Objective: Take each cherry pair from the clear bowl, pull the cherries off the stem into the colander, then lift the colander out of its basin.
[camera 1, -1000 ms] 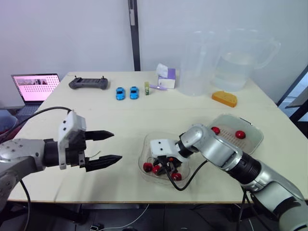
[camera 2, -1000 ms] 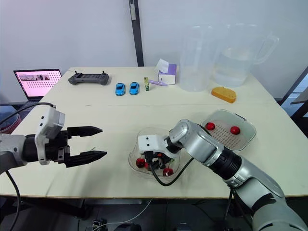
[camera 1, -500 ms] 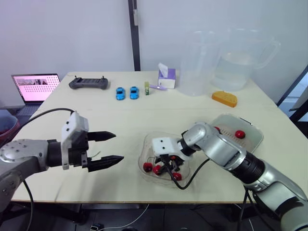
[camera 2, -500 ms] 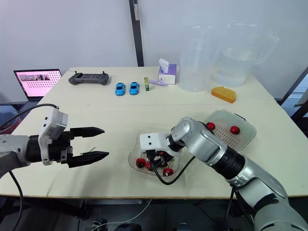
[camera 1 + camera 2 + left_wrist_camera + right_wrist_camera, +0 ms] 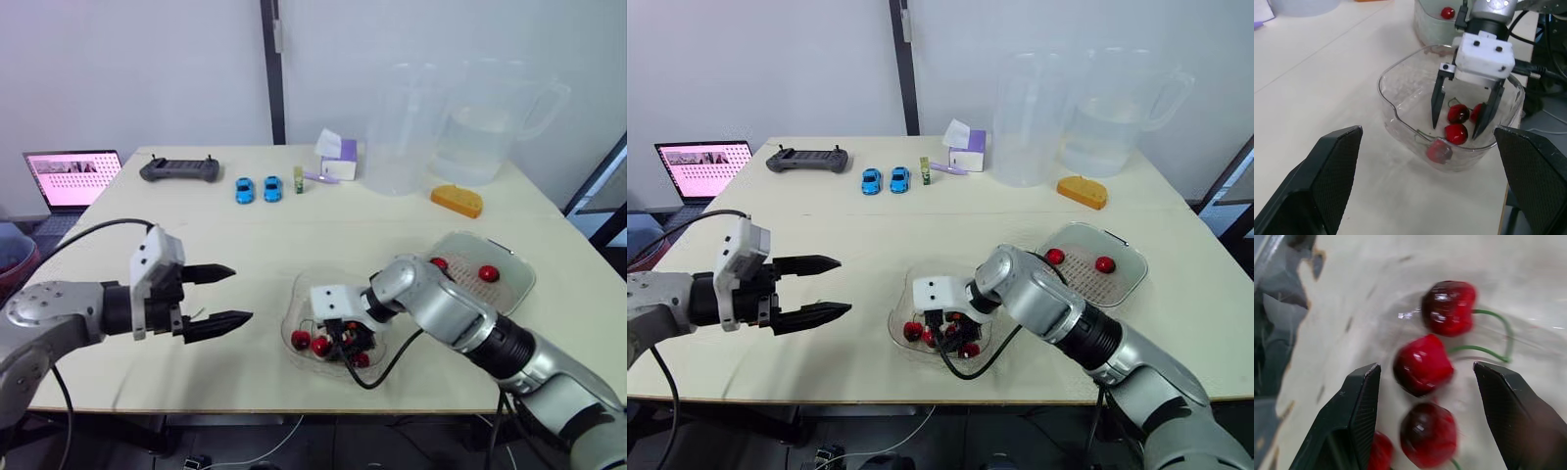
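The clear bowl (image 5: 295, 305) sits near the table's front edge and holds several red cherries (image 5: 320, 345) on green stems. My right gripper (image 5: 343, 341) is down inside the bowl, open, its fingers on either side of the cherries (image 5: 1422, 364) without closing on any. In the left wrist view the right gripper (image 5: 1455, 131) straddles the cherries (image 5: 1456, 132) in the bowl (image 5: 1391, 81). My left gripper (image 5: 227, 296) hovers open and empty to the left of the bowl. The colander (image 5: 517, 286) in its basin lies at the right with two loose cherries (image 5: 489, 273) in it.
At the back stand two clear pitchers (image 5: 407, 127), a yellow sponge (image 5: 457, 201), a purple tissue box (image 5: 338, 159), two blue toy cars (image 5: 259, 189) and a grey controller (image 5: 179, 169). A laptop (image 5: 73, 176) sits off the table's left side.
My right gripper has sunk a little deeper into the bowl among the cherries. My left gripper has drifted slightly towards the bowl, still open.
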You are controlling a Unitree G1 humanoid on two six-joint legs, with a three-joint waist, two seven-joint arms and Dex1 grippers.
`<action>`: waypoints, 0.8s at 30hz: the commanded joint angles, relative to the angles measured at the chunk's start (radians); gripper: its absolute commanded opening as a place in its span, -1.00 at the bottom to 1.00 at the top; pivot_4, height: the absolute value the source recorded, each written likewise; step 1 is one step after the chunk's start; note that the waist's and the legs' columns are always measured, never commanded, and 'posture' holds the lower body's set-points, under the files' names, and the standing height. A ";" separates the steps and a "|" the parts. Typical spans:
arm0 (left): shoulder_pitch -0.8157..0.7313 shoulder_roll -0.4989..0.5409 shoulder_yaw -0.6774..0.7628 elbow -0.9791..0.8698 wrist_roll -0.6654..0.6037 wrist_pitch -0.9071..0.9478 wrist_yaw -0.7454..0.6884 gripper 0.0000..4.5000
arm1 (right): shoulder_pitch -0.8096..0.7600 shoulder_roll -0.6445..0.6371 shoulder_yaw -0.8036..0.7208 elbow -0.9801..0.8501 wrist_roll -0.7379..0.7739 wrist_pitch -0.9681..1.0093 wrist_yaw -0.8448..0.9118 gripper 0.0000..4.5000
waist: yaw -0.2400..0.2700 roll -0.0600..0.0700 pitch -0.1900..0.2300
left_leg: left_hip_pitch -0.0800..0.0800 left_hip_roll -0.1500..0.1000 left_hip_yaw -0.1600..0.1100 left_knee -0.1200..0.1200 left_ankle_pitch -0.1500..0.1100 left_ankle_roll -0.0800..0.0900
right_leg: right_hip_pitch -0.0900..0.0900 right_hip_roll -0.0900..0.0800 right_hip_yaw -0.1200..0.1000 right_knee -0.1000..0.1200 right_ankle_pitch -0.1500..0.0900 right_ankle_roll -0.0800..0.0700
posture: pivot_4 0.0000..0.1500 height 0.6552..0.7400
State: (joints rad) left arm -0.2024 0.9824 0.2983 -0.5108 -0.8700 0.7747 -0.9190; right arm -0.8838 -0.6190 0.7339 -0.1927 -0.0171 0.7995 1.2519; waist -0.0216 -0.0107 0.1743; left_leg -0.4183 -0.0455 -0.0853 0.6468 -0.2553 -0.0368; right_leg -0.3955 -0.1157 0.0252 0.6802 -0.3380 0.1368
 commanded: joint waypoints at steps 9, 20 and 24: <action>-0.023 0.023 0.024 0.020 0.019 -0.024 -0.037 1.00 | -0.013 0.000 -0.051 -0.046 0.004 -0.009 -0.012 -0.30 | 0.001 0.000 0.000 | 0.000 0.000 0.000 0.000 0.000 0.000 | 0.000 0.000 0.000 0.000 0.000 0.000 | 1.00 0.93; -0.097 -0.060 0.027 0.084 -0.013 -0.033 -0.018 1.00 | 0.100 -0.131 -0.201 -0.191 -0.118 -0.477 -0.143 -0.30 | 0.004 -0.001 0.000 | 0.000 0.000 0.000 0.000 0.000 0.000 | 0.000 0.000 0.000 0.001 0.000 0.000 | 1.00 0.93; -0.139 -0.105 -0.023 0.122 0.012 -0.049 -0.022 1.00 | 0.160 -0.134 -0.232 -0.214 -0.237 -0.641 -0.276 -0.30 | 0.002 -0.001 -0.001 | 0.000 0.000 0.000 0.001 0.000 0.000 | 0.000 0.000 0.000 0.001 0.000 0.000 | 1.00 0.93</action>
State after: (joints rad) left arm -0.3268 0.8806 0.2804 -0.3880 -0.8591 0.7493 -0.9346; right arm -0.7245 -0.7556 0.5352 -0.3715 -0.1997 0.2341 1.0349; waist -0.0199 -0.0116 0.1738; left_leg -0.4183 -0.0458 -0.0851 0.6475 -0.2550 -0.0371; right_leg -0.3953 -0.1157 0.0252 0.6816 -0.3380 0.1368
